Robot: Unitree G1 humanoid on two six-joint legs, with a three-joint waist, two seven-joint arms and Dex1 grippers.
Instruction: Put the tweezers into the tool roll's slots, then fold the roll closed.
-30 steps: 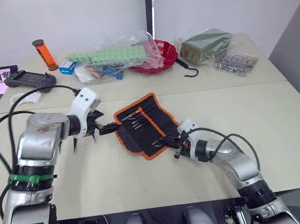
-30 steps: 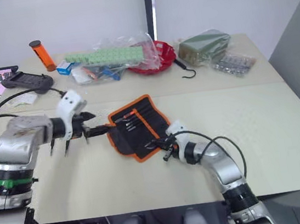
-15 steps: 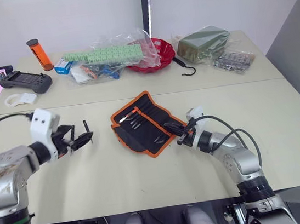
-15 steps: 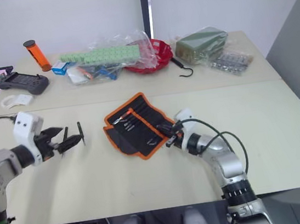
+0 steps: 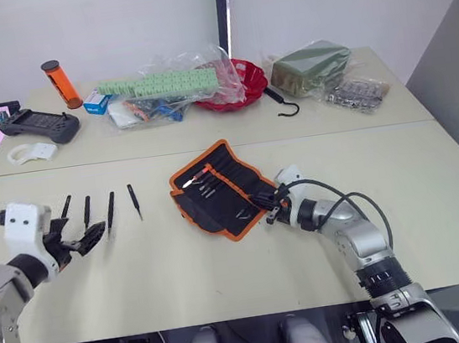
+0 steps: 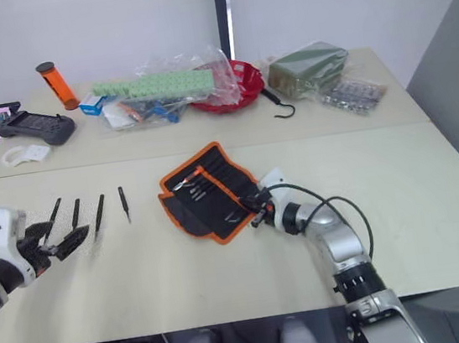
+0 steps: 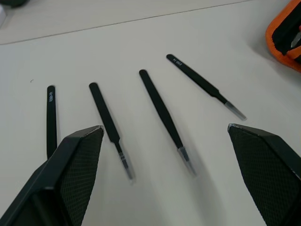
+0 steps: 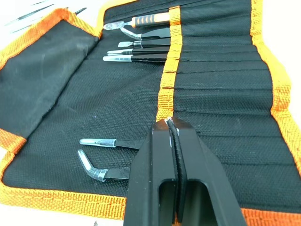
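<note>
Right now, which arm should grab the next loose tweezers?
Left. Its gripper is open right beside the four loose tweezers; the right gripper is shut at the tool roll.

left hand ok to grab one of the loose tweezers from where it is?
Probably yes. The left hand is open and sits just short of the four tweezers lying apart on bare table, with nothing between them. The tool roll is off to the side, out of the way.
</note>
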